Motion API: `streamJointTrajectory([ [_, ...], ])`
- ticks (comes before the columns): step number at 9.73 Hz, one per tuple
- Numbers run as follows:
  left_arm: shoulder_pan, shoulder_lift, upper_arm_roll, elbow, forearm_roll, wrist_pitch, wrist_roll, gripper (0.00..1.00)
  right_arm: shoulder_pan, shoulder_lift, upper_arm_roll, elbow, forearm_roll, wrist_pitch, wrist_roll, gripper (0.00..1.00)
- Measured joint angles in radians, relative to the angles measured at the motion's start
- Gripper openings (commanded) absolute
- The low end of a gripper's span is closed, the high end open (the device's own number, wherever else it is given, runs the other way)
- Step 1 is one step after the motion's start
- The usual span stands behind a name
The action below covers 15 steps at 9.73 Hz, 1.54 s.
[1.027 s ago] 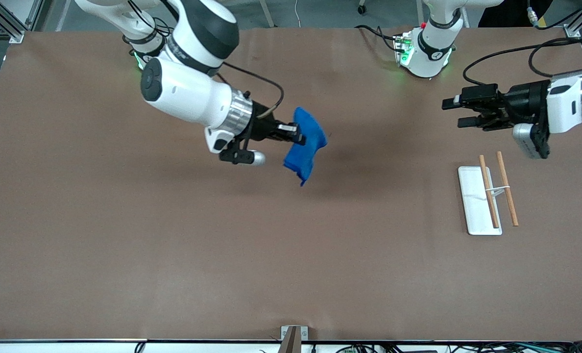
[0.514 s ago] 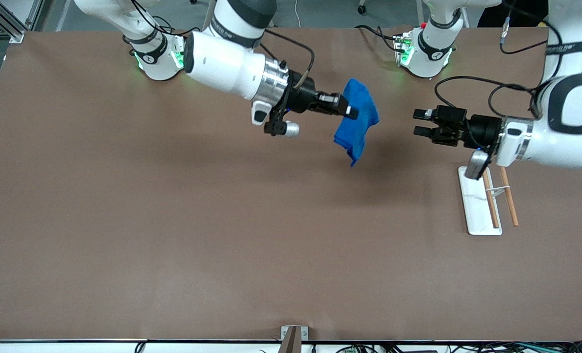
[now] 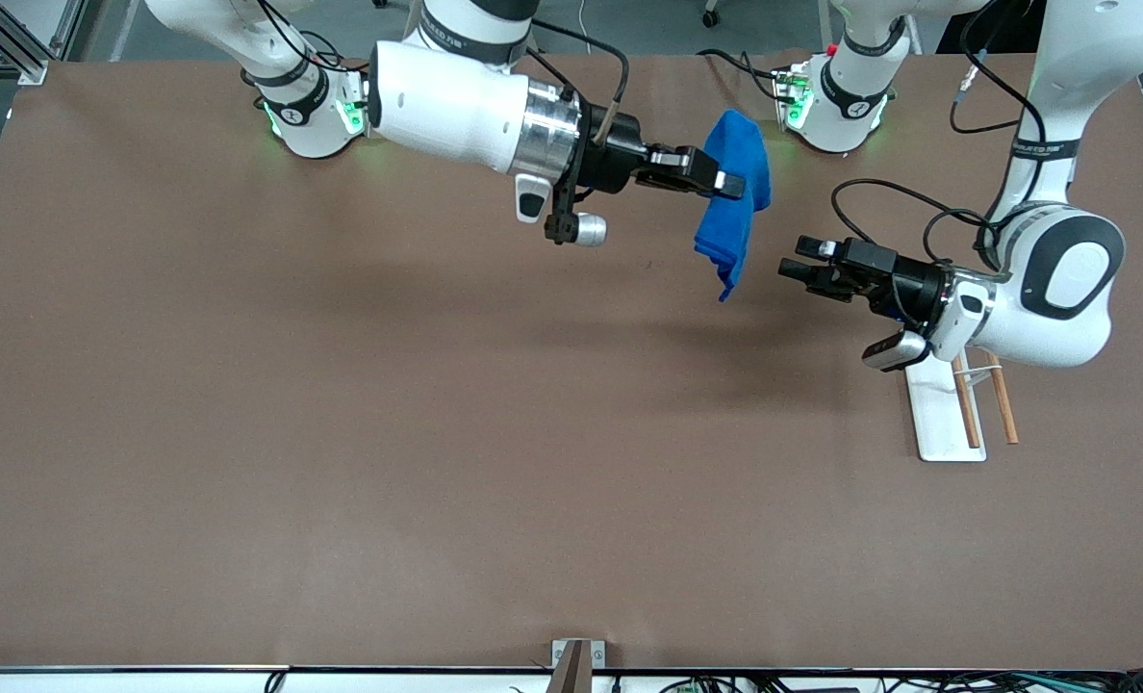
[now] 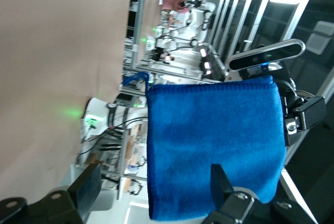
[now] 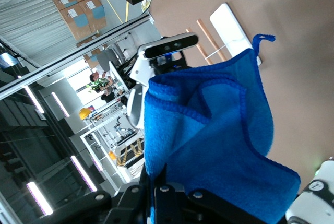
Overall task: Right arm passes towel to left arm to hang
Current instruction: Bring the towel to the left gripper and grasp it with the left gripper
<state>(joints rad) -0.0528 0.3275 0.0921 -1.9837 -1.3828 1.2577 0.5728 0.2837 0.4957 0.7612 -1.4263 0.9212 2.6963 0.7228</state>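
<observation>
The blue towel (image 3: 737,197) hangs in the air, folded over, with my right gripper (image 3: 725,183) shut on its upper edge; it is over the table close to the left arm's base. In the right wrist view the towel (image 5: 219,140) fills the space ahead of the right gripper (image 5: 162,182), its small loop (image 5: 263,38) at one corner. My left gripper (image 3: 788,271) is open, level, and points at the towel's lower corner, a short gap away. In the left wrist view the towel (image 4: 214,145) hangs ahead of the left gripper (image 4: 154,190), which holds nothing.
A white rack base (image 3: 937,423) with two wooden rods (image 3: 1003,409) stands on the brown table (image 3: 341,433), under the left arm's wrist toward the left arm's end. Cables trail around the left arm's base (image 3: 836,106).
The right arm has carried the towel toward the left arm's end and away from the front camera. The left arm has swung its open gripper toward the towel, over the rack.
</observation>
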Motion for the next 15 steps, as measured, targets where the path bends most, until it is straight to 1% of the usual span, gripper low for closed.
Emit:
streamJointTrajectory([
  [1,0.000,0.000,-0.004,-0.033,-0.048,-0.008,0.032,0.91,0.013,0.025,0.000,0.024,0.004,0.000,0.000,0.02],
  [2,0.000,-0.001,-0.009,-0.066,-0.113,-0.018,0.059,0.88,0.026,0.044,0.000,0.047,0.004,0.000,0.000,0.02],
  [4,-0.001,-0.011,-0.036,-0.126,-0.229,-0.024,0.092,0.84,0.048,0.064,0.001,0.081,0.005,0.009,0.000,0.02],
  [5,-0.002,-0.018,-0.047,-0.144,-0.256,-0.024,0.112,0.80,0.054,0.066,0.001,0.088,0.005,0.025,0.000,0.02],
  [7,-0.003,-0.025,-0.054,-0.176,-0.274,-0.024,0.156,0.70,0.067,0.066,0.001,0.097,0.006,0.044,0.000,0.02],
  [9,-0.002,-0.026,-0.056,-0.187,-0.303,-0.024,0.169,0.67,0.073,0.067,0.001,0.097,0.006,0.058,0.000,0.02],
  [11,0.004,-0.039,-0.056,-0.190,-0.346,-0.024,0.172,0.60,0.075,0.067,0.001,0.097,0.006,0.061,0.000,0.02],
  [12,0.005,-0.046,-0.056,-0.192,-0.375,-0.024,0.177,0.48,0.075,0.067,0.001,0.097,0.006,0.061,0.000,0.02],
  [13,0.005,-0.051,-0.056,-0.196,-0.390,-0.024,0.190,0.33,0.075,0.067,0.001,0.097,0.006,0.061,0.000,0.03],
  [14,0.005,-0.053,-0.055,-0.201,-0.393,-0.024,0.205,0.21,0.076,0.068,0.001,0.097,0.006,0.061,0.000,0.03],
  [15,0.007,-0.057,-0.054,-0.205,-0.394,-0.024,0.212,0.15,0.078,0.068,0.001,0.097,0.006,0.061,0.000,0.03],
])
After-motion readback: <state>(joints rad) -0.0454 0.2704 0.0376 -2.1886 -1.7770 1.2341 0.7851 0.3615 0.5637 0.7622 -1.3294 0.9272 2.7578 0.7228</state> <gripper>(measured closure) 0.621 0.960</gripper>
